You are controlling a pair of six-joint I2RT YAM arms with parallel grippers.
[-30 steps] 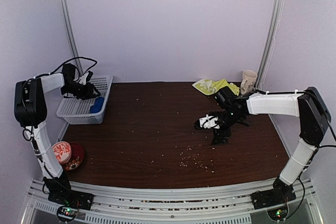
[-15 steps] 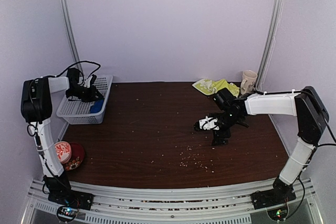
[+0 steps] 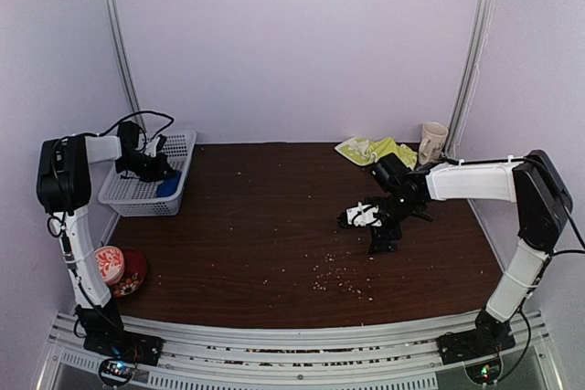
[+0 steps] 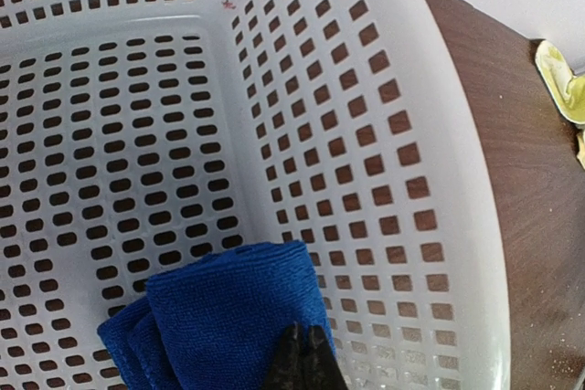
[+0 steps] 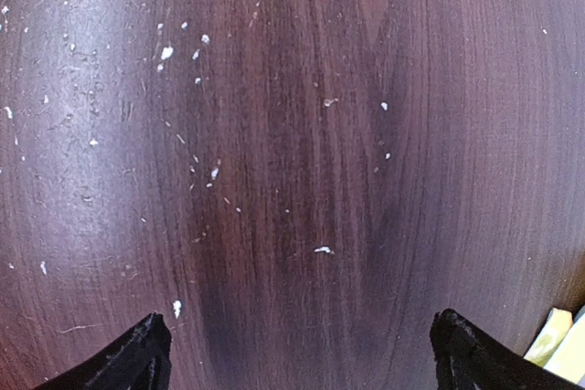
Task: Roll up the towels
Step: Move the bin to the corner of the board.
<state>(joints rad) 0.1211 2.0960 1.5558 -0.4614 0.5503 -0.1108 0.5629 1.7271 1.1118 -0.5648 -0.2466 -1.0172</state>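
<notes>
**Blue towel at the left gripper's tips**

The table [image 3: 256,226] carries a basket [image 4: 384,134] that surrounds the left gripper [image 4: 300,360]. The blue towel [image 4: 219,308] lies folded just ahead of the tips, stretching to their left. The jaws are closed on its near edge and seem to pinch it. The yellow towel [image 3: 373,150] lies behind the right gripper [image 5: 297,335], which is spread wide.
</notes>
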